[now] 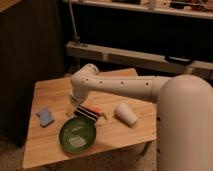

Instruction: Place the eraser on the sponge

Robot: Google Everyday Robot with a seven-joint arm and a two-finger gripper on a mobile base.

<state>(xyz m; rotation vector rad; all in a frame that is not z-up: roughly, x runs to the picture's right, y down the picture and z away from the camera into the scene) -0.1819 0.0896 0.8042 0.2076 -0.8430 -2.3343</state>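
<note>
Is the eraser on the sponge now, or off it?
Off. The eraser lies by the green bowl, apart from the sponge; the gripper hangs beside the eraser.

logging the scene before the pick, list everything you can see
table: one, light wood, centre of view
sponge: one, blue, left part of the table
bowl: one, green, table's front edge
eraser: one, black, just behind the bowl
stick: one, orange, beside the eraser
cup: one, white, on its side, right of the stick
arm: one, white, stretched over the table from the right
gripper: one, low, just left of the eraser
</note>
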